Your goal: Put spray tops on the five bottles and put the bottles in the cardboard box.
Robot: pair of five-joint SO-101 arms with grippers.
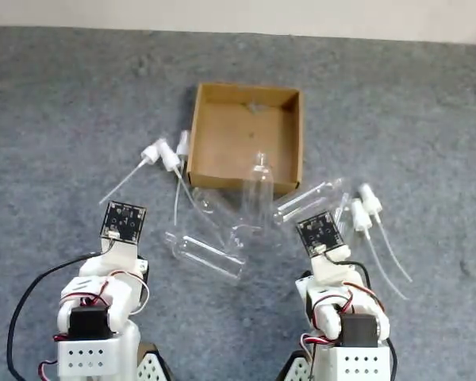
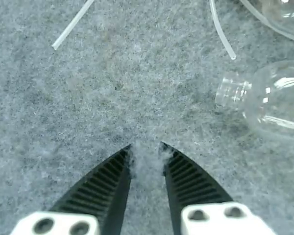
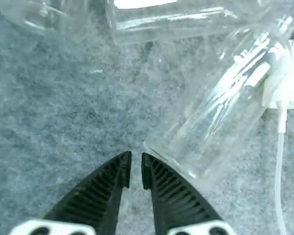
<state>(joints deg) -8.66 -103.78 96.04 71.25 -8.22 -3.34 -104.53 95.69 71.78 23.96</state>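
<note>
The open cardboard box (image 1: 246, 139) lies at the middle back of the table. One clear bottle (image 1: 258, 190) stands upright against its front wall, and others lie near it (image 1: 206, 255) (image 1: 309, 198). White spray tops lie left of the box (image 1: 160, 152) and to the right (image 1: 370, 200). My left gripper (image 2: 146, 149) hovers slightly open over bare carpet, with a lying bottle's neck (image 2: 232, 90) off to one side. My right gripper (image 3: 135, 159) is shut and holds nothing, just short of a lying bottle (image 3: 220, 107) with a spray top (image 3: 284, 88) beside it.
Thin dip tubes (image 2: 220, 29) (image 2: 71, 24) trail over the grey carpet (image 1: 63, 119). A further bottle (image 3: 176, 19) lies across, beyond the right gripper. Both arm bases (image 1: 95, 325) (image 1: 345, 333) sit at the near edge.
</note>
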